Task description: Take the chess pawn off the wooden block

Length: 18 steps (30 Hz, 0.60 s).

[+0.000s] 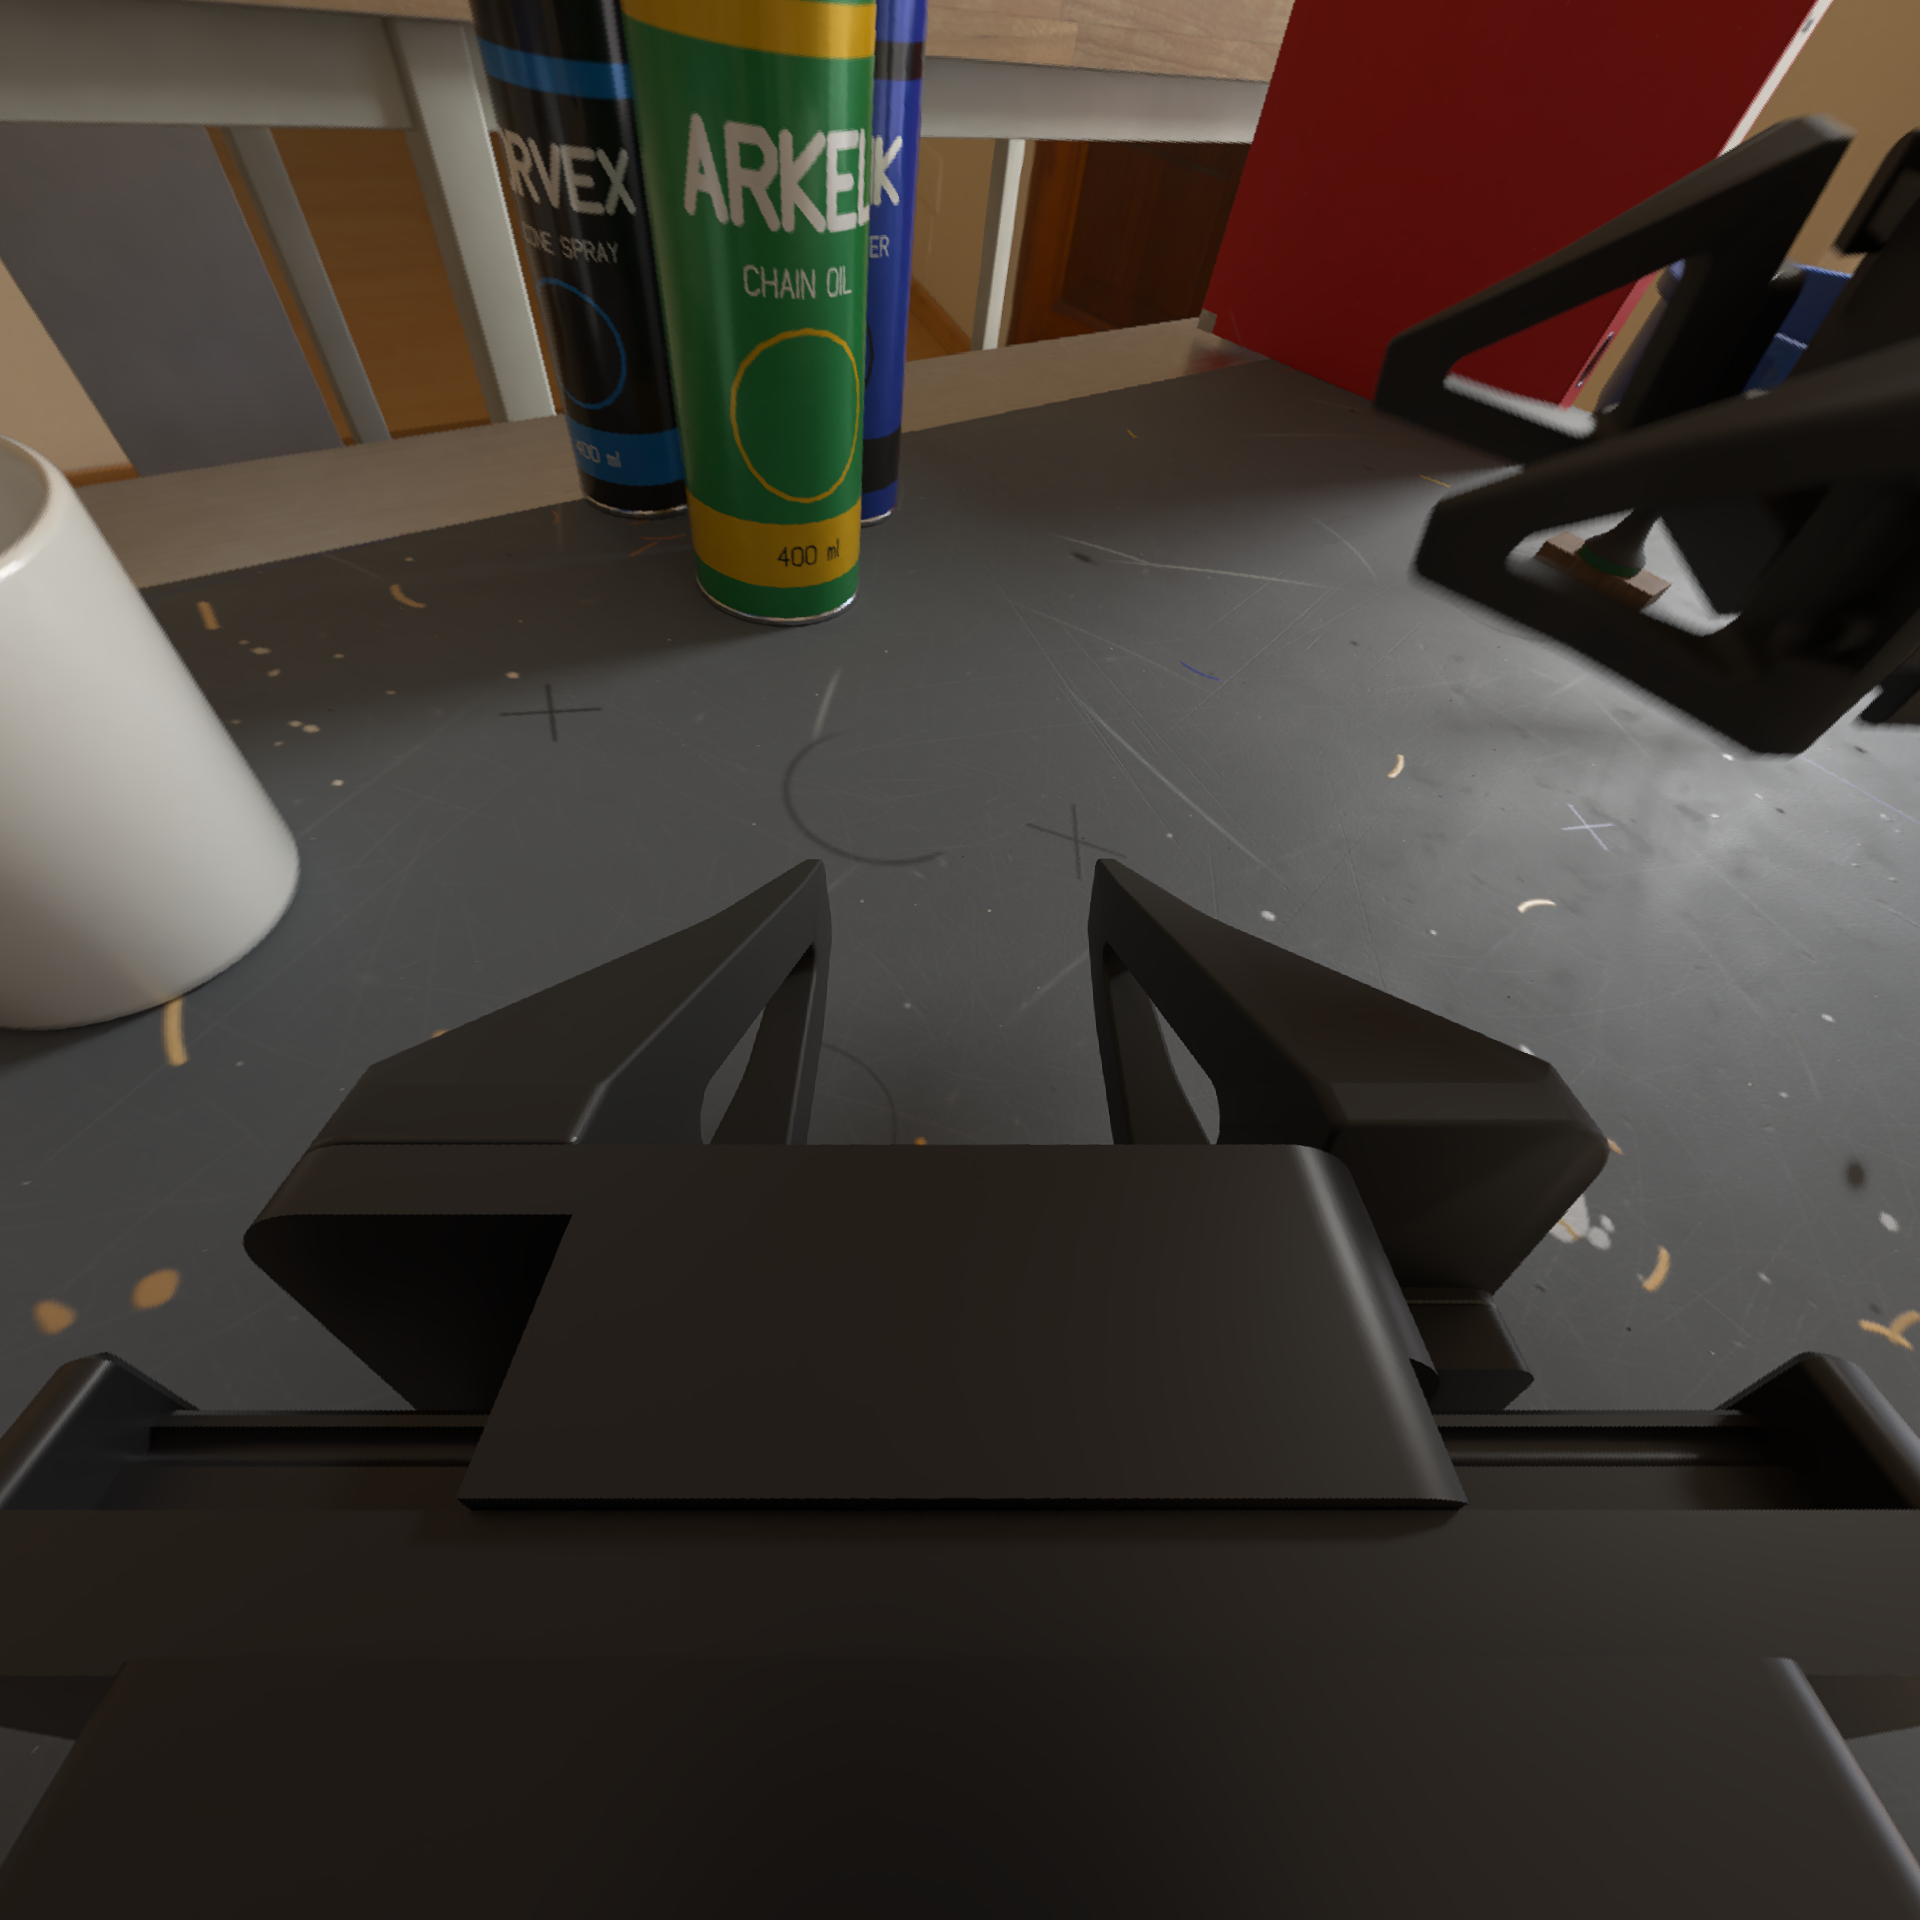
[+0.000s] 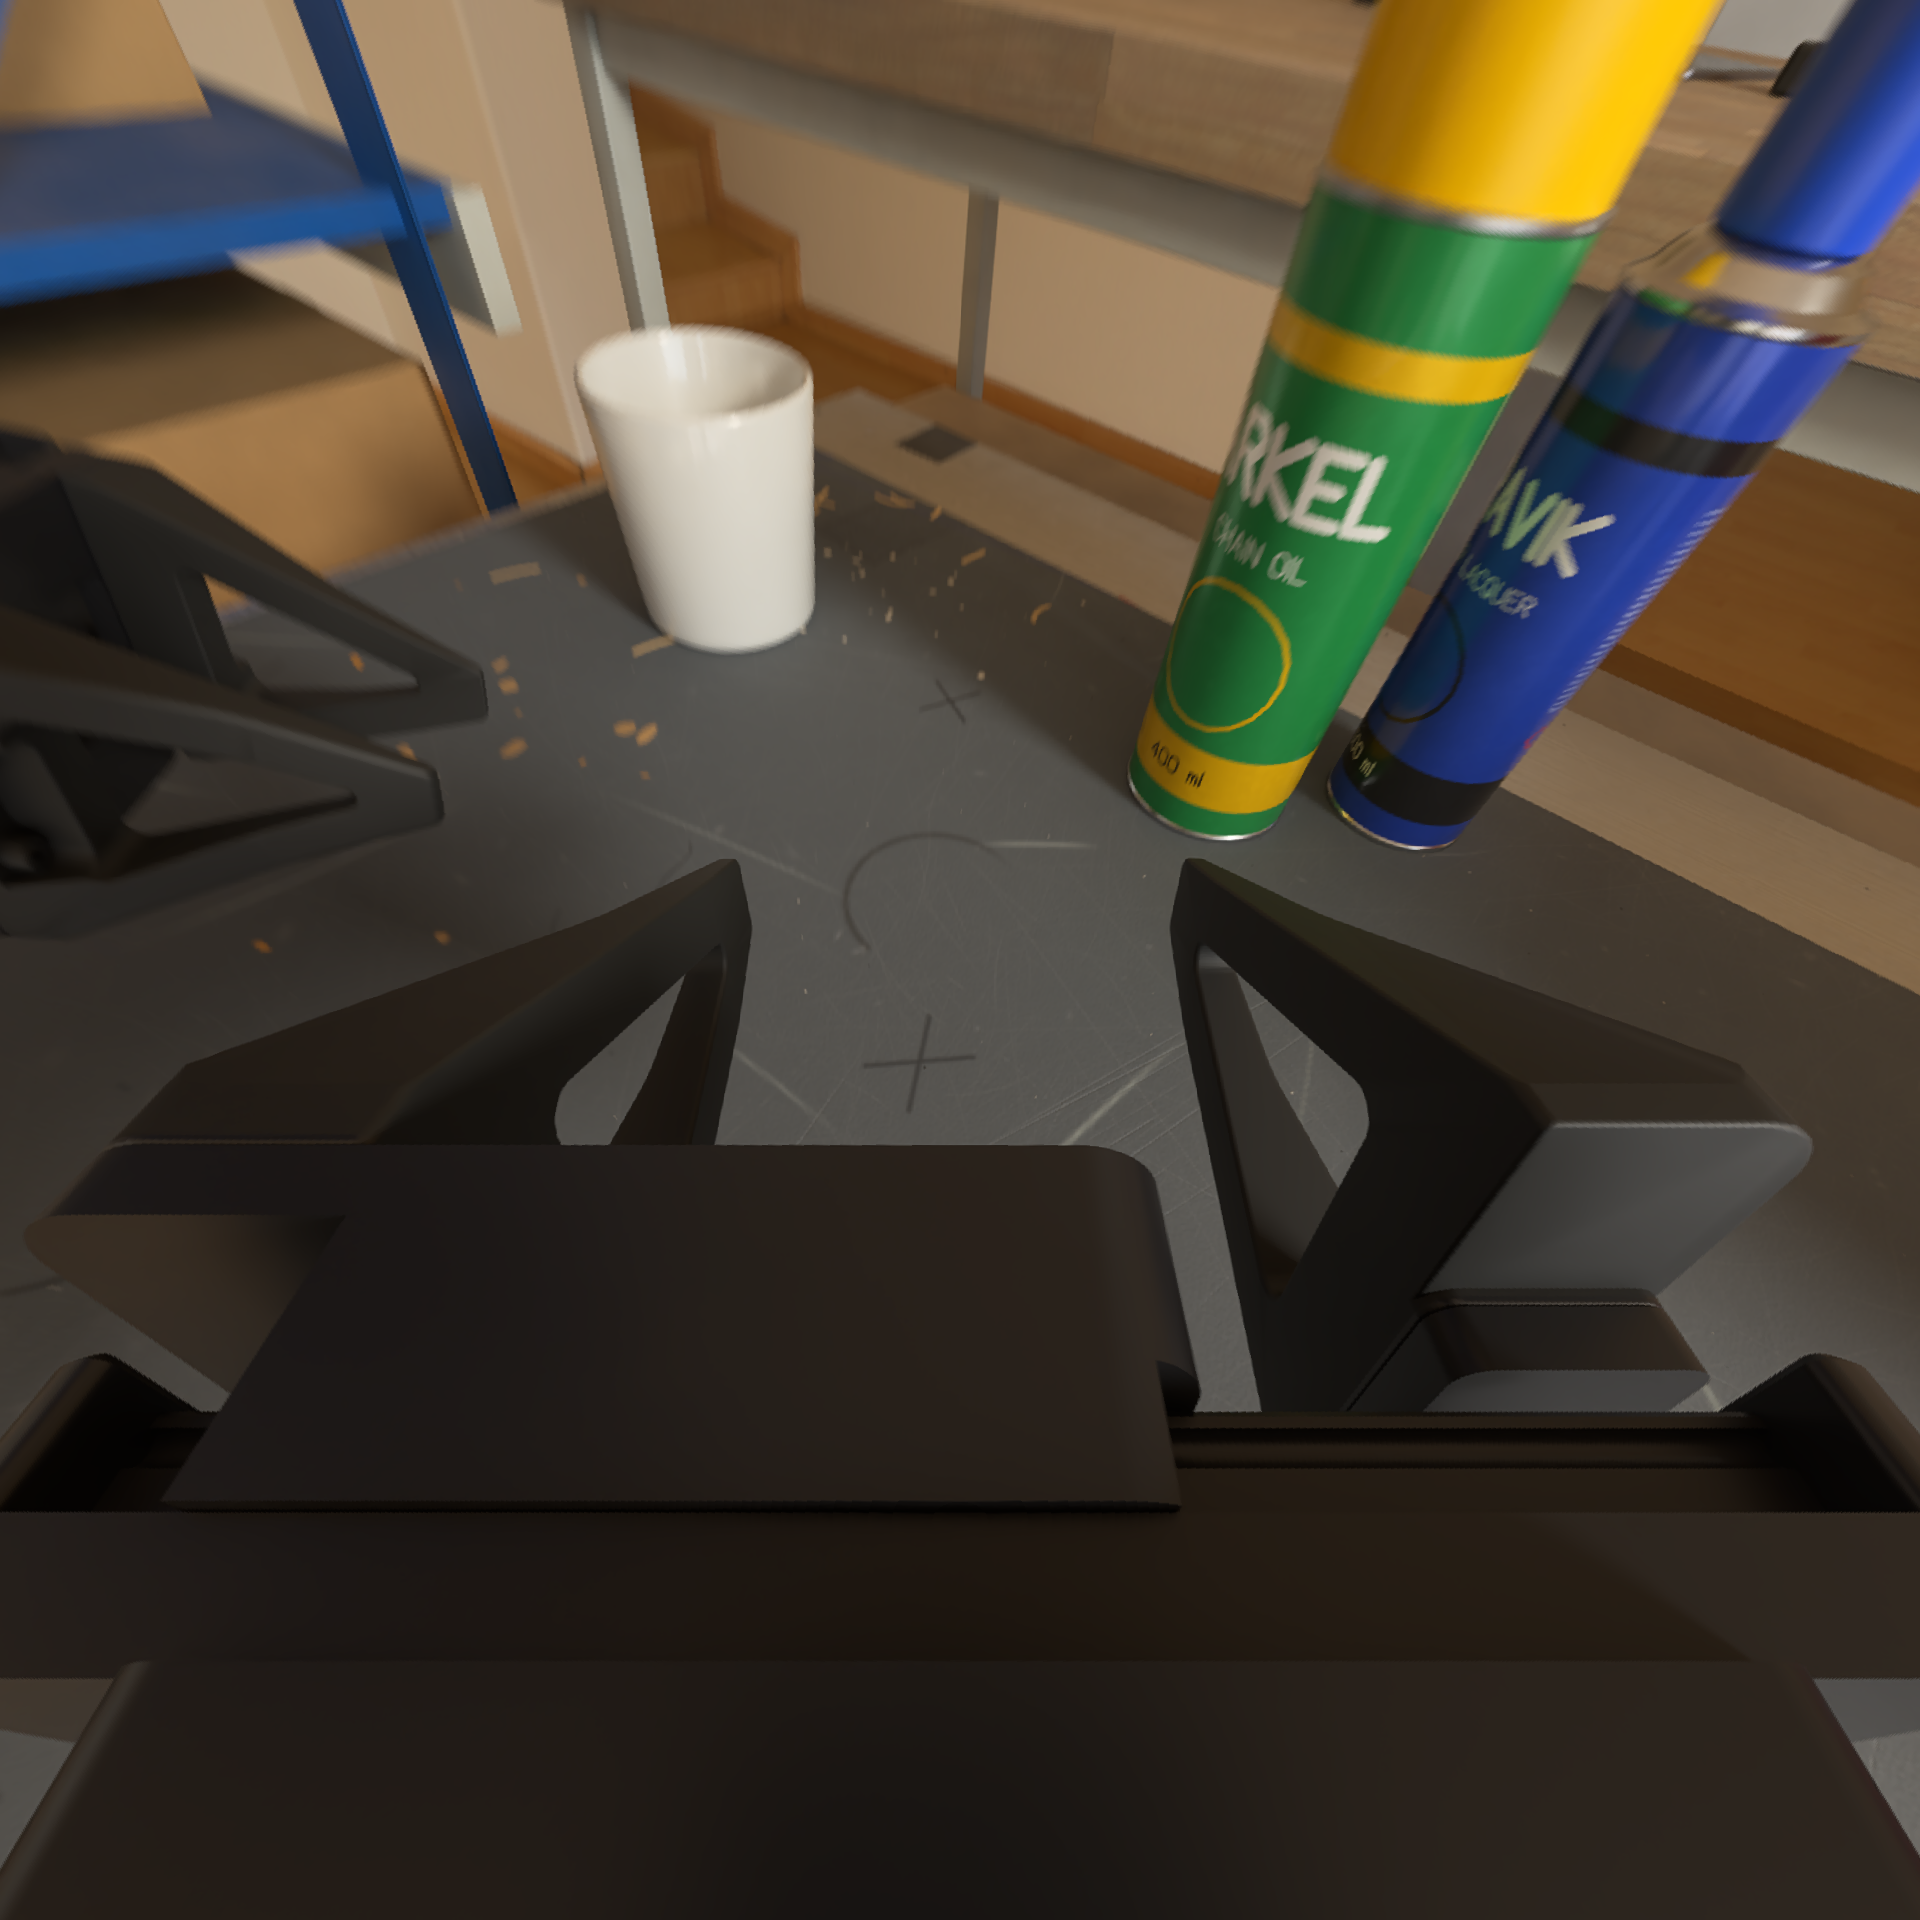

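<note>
In the left wrist view a small wooden block [image 1: 1621,592] lies on the grey mat [image 1: 1039,675] at the far right. A dark chess pawn [image 1: 1626,540] with a green base stands on it; only its lower part shows, through the opening in one finger of my right gripper [image 1: 1413,473]. My right gripper hovers in front of the block. My left gripper [image 1: 958,883] is open and empty over the middle of the mat. In the right wrist view my right gripper [image 2: 961,883] is open and empty. The pawn and block are not in that view.
A white cup [image 1: 104,779] stands at the left, also in the right wrist view [image 2: 717,499]. Green [image 1: 779,343], black [image 1: 582,260] and blue [image 1: 894,312] spray cans stand at the back. A red panel [image 1: 1455,177] is behind the right gripper. My left gripper [image 2: 457,743] shows at the left.
</note>
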Tool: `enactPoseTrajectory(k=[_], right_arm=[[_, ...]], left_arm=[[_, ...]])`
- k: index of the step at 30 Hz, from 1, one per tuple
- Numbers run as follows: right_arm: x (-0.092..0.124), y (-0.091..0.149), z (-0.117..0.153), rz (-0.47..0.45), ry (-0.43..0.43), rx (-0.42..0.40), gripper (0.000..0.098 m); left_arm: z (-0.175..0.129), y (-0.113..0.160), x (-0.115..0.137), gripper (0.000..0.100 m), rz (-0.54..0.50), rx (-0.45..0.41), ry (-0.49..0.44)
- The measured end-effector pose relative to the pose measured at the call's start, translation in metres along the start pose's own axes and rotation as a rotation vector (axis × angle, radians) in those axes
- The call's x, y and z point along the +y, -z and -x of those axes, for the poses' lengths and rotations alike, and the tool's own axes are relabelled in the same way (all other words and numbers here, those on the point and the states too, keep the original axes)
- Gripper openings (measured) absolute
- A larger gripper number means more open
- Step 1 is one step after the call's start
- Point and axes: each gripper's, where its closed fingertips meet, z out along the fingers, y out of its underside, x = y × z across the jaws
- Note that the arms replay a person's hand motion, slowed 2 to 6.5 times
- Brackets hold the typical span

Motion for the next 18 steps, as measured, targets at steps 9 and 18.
enactPoseTrajectory(k=[9,18], right_arm=[[-0.05,0.072,-0.058,-0.228,-0.204,0.046,0.0652],[-0.029,0.168,-0.162,-0.252,-0.137,0.432,0.0481]], left_arm=[[0.007,0.011,0.003,0.045,-0.005,-0.037,0.012],[0.007,0.013,0.004,0.044,-0.001,-0.006,0.07]])
